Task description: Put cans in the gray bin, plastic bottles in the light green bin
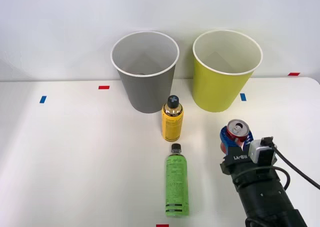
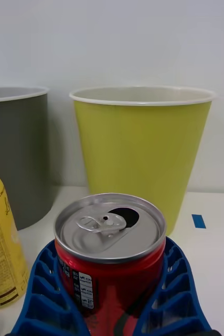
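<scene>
- Right gripper (image 1: 236, 142), blue ribbed fingers (image 2: 41, 294) clamped against both sides of the red can (image 1: 237, 132), can upright, silver top and opened pull-tab facing up.
- Can held up above the white table (image 1: 75, 152), right of centre, in front of the light green bin (image 1: 226, 69) and apart from it.
- Gray bin (image 1: 145, 69) just left of the light green one, both upright at the table's far edge, white rims, pale insides.
- Yellow bottle (image 1: 172, 119) with a dark cap, upright, just in front of the gray bin, left of the can.
- Green bottle (image 1: 176, 184) lying flat on the table nearer the robot, black cap pointing toward the yellow bottle, close to it.
- Small blue and red tape marks (image 1: 103, 87) scattered on the tabletop; plain pale wall behind.
- Black right arm (image 1: 262, 192) entering from the lower right, reaching low and forward, cable looping off its side.
</scene>
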`<action>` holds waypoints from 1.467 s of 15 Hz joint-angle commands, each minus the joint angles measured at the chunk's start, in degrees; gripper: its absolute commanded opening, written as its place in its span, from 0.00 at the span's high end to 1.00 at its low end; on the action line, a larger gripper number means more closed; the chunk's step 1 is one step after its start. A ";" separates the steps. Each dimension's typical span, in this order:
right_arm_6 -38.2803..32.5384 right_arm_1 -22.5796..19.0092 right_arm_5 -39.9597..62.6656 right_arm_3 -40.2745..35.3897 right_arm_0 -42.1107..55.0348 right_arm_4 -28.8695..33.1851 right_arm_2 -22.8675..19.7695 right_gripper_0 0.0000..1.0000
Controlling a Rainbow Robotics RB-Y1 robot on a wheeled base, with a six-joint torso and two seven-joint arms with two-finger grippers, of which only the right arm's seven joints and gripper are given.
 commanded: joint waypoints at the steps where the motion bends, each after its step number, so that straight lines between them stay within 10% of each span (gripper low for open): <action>1: -1.08 -0.41 0.50 -3.16 -0.62 -0.90 1.06 0.94; 6: -2.75 3.10 19.66 -15.65 -7.92 -2.39 1.33 0.94; 15: -4.24 2.84 37.06 -14.85 -29.98 -14.26 -2.19 0.94; 22: -3.89 2.66 27.48 10.55 -54.59 -21.29 -2.98 0.94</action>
